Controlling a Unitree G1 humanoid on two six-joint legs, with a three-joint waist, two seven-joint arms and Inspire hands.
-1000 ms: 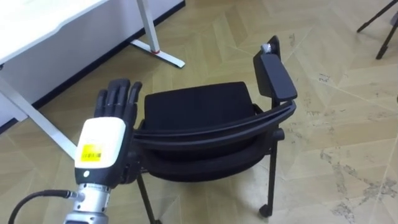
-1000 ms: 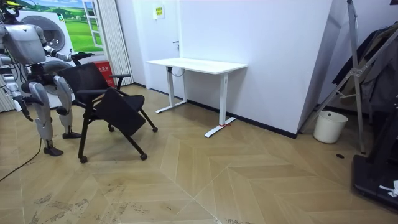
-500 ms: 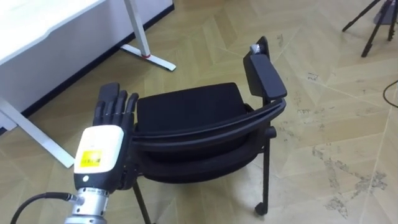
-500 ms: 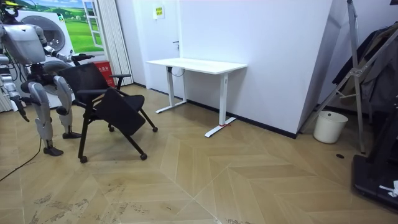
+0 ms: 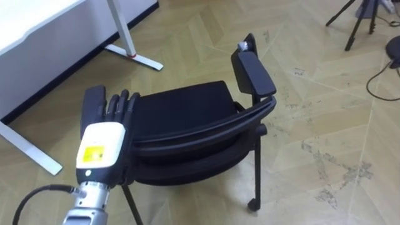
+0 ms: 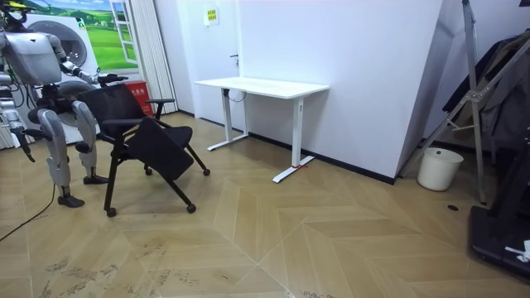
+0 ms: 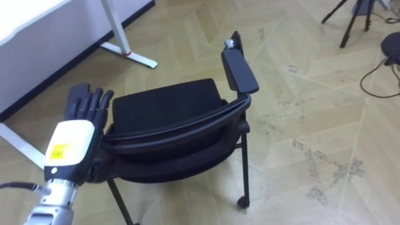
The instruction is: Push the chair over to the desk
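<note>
Chair (image 5: 181, 112), black, stands on the wood floor (image 5: 325, 125) just short of the white desk (image 5: 37, 25), with the robot behind it. Left hand (image 5: 101, 145) has straight fingers and holds nothing, set against the left end of the chair's back; the contact itself is hidden under it. Since a second ago the eye view has slid, the chair with it, while the hand keeps nearly the same place in view. Right hand (image 6: 22, 147) hangs at the robot's side, too small to read.

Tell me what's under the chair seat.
Beneath the chair seat: wooden floor, dark legs and one caster. The seat and backrest cover the floor straight below and the other feet.
</note>
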